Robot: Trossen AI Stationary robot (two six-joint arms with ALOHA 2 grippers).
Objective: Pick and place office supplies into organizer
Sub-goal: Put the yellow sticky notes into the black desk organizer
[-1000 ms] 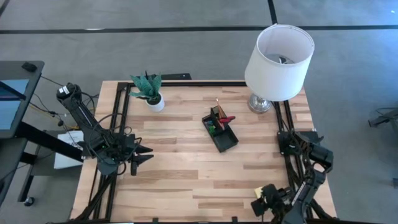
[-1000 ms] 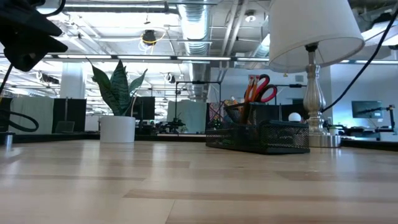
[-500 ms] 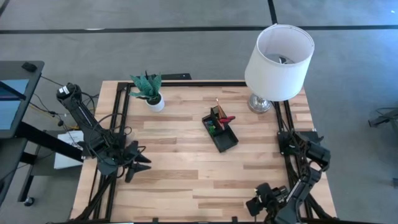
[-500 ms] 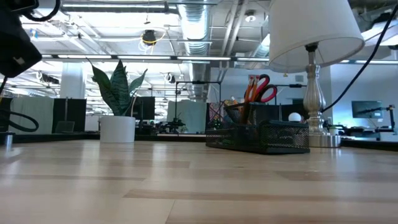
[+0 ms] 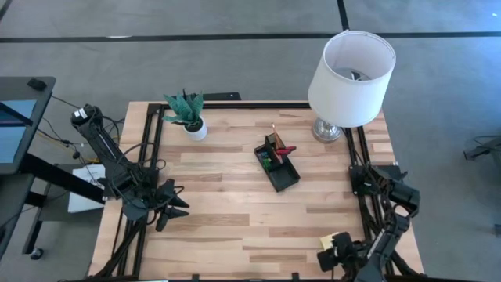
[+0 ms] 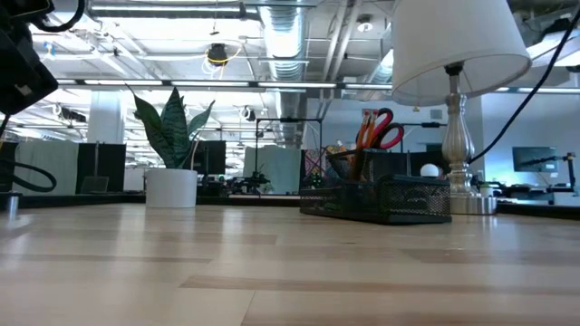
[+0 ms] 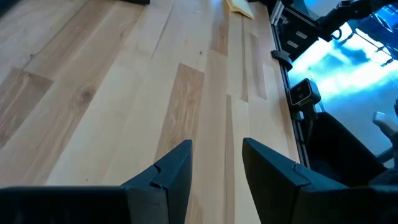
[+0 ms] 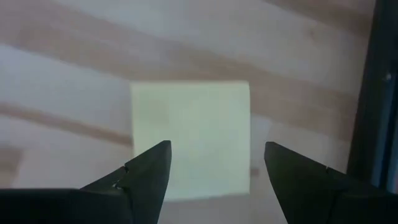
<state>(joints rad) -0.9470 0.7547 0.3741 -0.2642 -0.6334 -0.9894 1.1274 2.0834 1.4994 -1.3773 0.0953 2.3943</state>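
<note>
A square, pale-yellow sticky-note pad is seen flat on the light wooden tabletop, directly below the right claw, whose jaws are spread, empty. Light, thin and flexible, it is probably best pinched across opposite edges.

Your tabletop is pale wood in planks of light and slightly darker tan, edged by a black frame. The organizer is black mesh, with red scissor handles, orange pencils and a bit of green showing in it. The sticky-note pad is pale yellow. The lamp shade is white on a silvery base, the plant green in a white pot. Both arms and their fingers are dark.
</note>
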